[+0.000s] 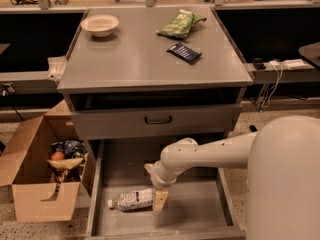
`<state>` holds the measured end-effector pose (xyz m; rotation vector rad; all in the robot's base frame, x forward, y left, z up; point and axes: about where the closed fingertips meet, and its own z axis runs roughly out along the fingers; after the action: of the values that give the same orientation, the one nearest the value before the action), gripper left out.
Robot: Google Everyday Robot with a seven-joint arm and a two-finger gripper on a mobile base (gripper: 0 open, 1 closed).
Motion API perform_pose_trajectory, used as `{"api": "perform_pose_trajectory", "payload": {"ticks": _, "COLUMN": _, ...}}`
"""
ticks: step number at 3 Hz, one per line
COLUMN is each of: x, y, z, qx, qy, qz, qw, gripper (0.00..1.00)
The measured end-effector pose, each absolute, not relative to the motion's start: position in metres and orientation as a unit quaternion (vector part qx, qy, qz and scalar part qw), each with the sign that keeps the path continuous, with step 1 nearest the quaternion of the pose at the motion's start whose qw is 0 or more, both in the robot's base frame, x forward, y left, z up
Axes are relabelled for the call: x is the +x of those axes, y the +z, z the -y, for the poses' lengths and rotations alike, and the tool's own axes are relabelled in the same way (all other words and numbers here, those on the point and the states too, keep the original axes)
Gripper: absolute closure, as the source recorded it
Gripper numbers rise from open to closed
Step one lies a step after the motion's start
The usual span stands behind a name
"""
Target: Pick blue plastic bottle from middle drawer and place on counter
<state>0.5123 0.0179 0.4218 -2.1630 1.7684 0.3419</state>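
Cream-coloured gripper (160, 200) hangs low inside the open middle drawer (200, 211), touching or just beside the base end of the blue plastic bottle (132, 199). The gripper is open. The bottle lies on its side on the drawer floor, left of centre, with its white cap pointing left. It is clear plastic with a white and dark label, and the print is too small to read.

A smooth, rounded white arm (210, 151) bends down into the drawer from the robot's large white body (285, 179) at lower right. The drawer is grey metal with a flat floor and low side walls, pulled well out from a grey cabinet. Above it sits a shut drawer front (115, 124) with a black handle (158, 119).

On the matte grey desk (135, 64) that tops the cabinet rest a shallow cream bowl (100, 25) at back left, a crumpled green snack bag (180, 24) at back right, and a flat dark blue packet (184, 52) nearer the front.

An open cardboard box (30, 199) holding mixed clutter stands on the speckled floor (45, 229) to the left.
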Motion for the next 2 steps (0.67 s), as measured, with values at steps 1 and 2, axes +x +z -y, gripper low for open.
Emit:
{"api": "perform_pose_trajectory", "payload": {"ticks": 1, "x": 0.5102, "y": 0.3984, "z": -0.0303, "qx": -0.750, "qy": 0.135, "qz": -0.626, "qw": 0.166, "gripper": 0.02}}
{"api": "perform_pose_trajectory", "payload": {"ticks": 2, "x": 0.5083, "y": 0.3900, "z": -0.0370, "qx": -0.749, "qy": 0.140, "qz": -0.626, "qw": 0.167, "gripper": 0.25}}
